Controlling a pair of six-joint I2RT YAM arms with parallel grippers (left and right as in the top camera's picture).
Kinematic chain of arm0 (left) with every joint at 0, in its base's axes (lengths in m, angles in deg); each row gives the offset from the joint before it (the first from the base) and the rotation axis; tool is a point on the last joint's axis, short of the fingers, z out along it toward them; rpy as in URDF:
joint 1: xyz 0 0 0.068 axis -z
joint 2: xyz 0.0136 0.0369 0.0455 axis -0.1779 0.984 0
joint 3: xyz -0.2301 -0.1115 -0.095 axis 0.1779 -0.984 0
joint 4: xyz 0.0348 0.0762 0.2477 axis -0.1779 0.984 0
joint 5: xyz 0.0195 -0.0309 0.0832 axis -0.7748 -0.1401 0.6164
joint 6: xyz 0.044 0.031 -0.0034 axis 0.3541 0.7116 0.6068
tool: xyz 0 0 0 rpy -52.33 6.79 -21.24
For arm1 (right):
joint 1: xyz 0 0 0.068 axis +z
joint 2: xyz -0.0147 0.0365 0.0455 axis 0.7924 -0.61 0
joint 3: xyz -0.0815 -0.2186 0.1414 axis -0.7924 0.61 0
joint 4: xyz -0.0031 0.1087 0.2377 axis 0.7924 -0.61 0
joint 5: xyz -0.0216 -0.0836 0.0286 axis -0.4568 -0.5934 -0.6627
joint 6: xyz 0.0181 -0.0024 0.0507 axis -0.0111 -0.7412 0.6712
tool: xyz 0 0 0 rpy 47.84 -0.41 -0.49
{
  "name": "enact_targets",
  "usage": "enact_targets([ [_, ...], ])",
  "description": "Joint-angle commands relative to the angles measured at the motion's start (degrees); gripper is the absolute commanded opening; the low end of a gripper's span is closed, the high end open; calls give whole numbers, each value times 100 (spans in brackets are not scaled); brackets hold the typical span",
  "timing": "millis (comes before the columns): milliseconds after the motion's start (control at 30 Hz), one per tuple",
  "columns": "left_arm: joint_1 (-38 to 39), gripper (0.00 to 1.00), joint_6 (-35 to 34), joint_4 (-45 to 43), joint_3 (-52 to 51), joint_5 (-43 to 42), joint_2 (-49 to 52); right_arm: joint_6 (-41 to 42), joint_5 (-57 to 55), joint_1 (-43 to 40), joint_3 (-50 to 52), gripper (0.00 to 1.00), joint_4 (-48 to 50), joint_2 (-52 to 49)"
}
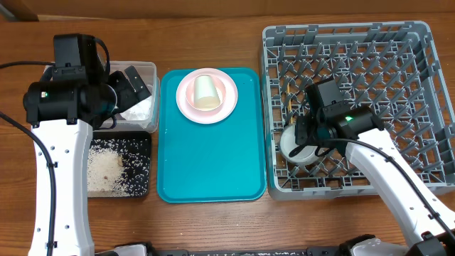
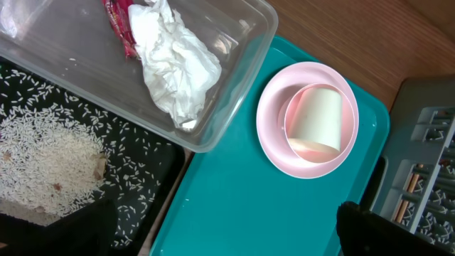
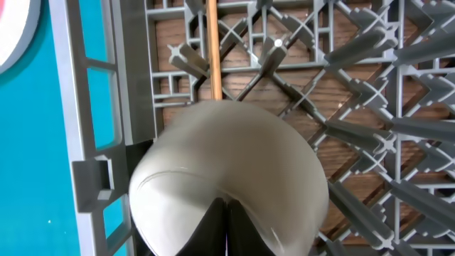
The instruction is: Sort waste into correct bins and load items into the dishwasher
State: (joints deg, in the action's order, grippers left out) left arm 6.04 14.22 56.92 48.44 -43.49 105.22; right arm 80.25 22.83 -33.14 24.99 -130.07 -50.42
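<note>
My right claw (image 1: 306,139) is pinched shut on the white bowl's (image 3: 227,163) rim. It holds the bowl in the dishwasher rack (image 1: 398,64), at the corner by the teal tray (image 1: 206,167), probably so the pegs can prop it. My left claw (image 1: 134,84) hangs wide open with nothing in it, over the clear tub (image 1: 148,68) holding the tissue (image 2: 174,64) and wrapper (image 2: 119,25). The rice (image 2: 43,160) is in the black tray (image 1: 141,146), and the cup (image 1: 205,91) and pink dish (image 1: 226,107) aren't loaded yet.

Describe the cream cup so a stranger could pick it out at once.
Find the teal tray in the middle of the table, beside the grey dish rack. At its far end sit stacked pale pink dishes, and the cream cup lies on its side in them. It is the only cup, and cream where the dishes are pink.
</note>
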Motion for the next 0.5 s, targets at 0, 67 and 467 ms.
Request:
enact_targets([
  [0, 22, 100, 107, -7, 116, -15, -50, 63, -177, 28, -87, 6, 133, -26],
  [67, 24, 100, 107, -7, 116, -15, -50, 68, -350, 28, -87, 9, 195, -26],
  [467, 22, 100, 107, -7, 116, -15, -50, 66, -284, 22, -83, 10, 170, -26],
])
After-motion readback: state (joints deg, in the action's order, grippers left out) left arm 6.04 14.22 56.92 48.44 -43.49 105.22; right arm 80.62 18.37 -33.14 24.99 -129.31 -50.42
